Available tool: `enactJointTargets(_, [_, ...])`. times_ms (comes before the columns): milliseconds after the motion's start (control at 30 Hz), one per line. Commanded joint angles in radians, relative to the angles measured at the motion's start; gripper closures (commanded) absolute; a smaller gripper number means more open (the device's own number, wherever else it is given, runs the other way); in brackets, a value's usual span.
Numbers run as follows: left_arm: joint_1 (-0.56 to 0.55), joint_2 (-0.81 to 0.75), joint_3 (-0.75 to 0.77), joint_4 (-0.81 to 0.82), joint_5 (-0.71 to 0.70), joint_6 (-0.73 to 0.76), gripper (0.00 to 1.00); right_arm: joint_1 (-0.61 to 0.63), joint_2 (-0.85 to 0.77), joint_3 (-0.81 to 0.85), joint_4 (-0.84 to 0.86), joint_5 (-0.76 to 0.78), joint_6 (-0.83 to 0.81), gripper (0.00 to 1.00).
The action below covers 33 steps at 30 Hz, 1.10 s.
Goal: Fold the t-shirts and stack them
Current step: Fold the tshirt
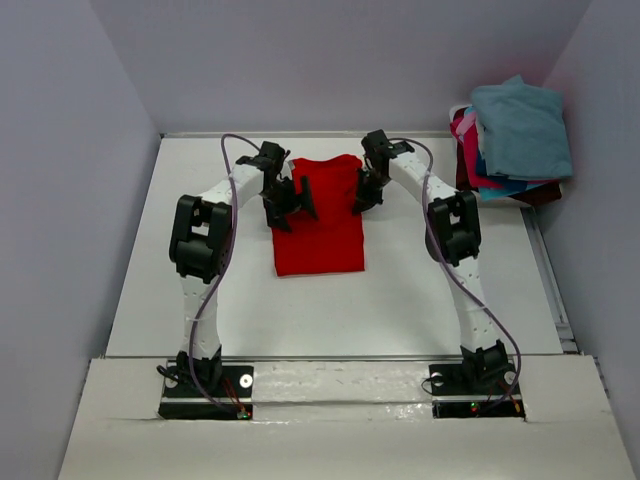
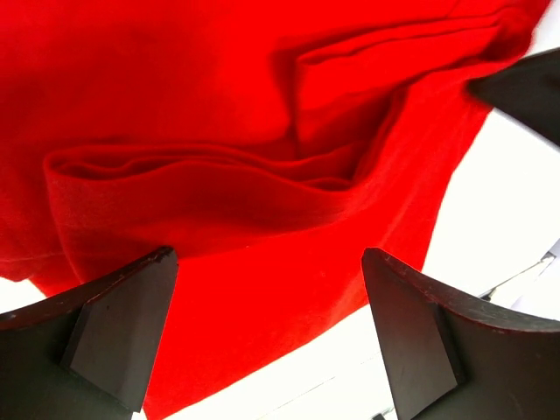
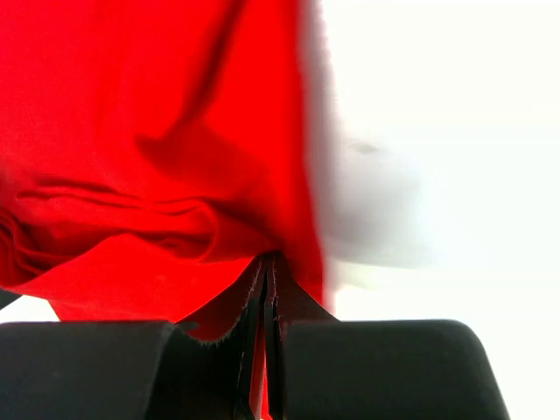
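A bright red t-shirt (image 1: 318,225) lies folded lengthwise on the white table, collar end to the back. My left gripper (image 1: 290,200) is open over the shirt's left edge about halfway down; its fingers (image 2: 122,337) straddle the red cloth (image 2: 219,131) without closing on it. My right gripper (image 1: 365,190) is shut on the shirt's right edge, with red cloth (image 3: 175,157) pinched between its pads (image 3: 367,367). Other shirts, teal-blue (image 1: 520,130), pink and dark maroon, sit in a pile at the back right.
The white table (image 1: 420,290) is enclosed by grey walls on three sides. The pile of shirts sits by the right wall. Purple cables run along both arms.
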Motion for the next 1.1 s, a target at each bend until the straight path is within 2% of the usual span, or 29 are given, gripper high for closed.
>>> enactJointTargets(0, [0.000, -0.023, -0.023, -0.026, -0.015, 0.020, 0.01, -0.028, -0.027, 0.011, 0.020, 0.009, -0.024, 0.93])
enactJointTargets(367, [0.029, -0.066, -0.069, -0.021, -0.053, 0.012, 0.01, -0.028, -0.036, 0.023, 0.014, 0.014, -0.027, 0.93])
enactJointTargets(500, [0.029, -0.094, -0.028, -0.033, -0.096, 0.012, 0.01, -0.028, -0.100, -0.001, 0.025, 0.027, -0.021, 0.81])
enactJointTargets(633, [0.029, -0.092, 0.025, -0.055, -0.155, 0.026, 0.01, -0.028, -0.160, -0.009, 0.033, 0.044, -0.012, 0.61])
enactJointTargets(700, [0.029, -0.098, 0.036, -0.061, -0.165, 0.024, 0.01, -0.028, -0.194, -0.018, 0.029, 0.028, -0.006, 0.37])
enactJointTargets(733, [0.029, -0.105, 0.033, -0.060, -0.161, 0.020, 0.01, -0.028, -0.208, -0.047, 0.029, 0.021, -0.006, 0.01])
enactJointTargets(933, [0.029, -0.186, -0.029, -0.079, -0.168, 0.012, 0.01, -0.019, -0.350, -0.269, 0.065, -0.012, -0.010, 0.00])
enactJointTargets(1067, [0.029, -0.284, -0.150, -0.054, -0.152, -0.008, 0.01, -0.010, -0.444, -0.466, 0.123, -0.061, -0.003, 0.00])
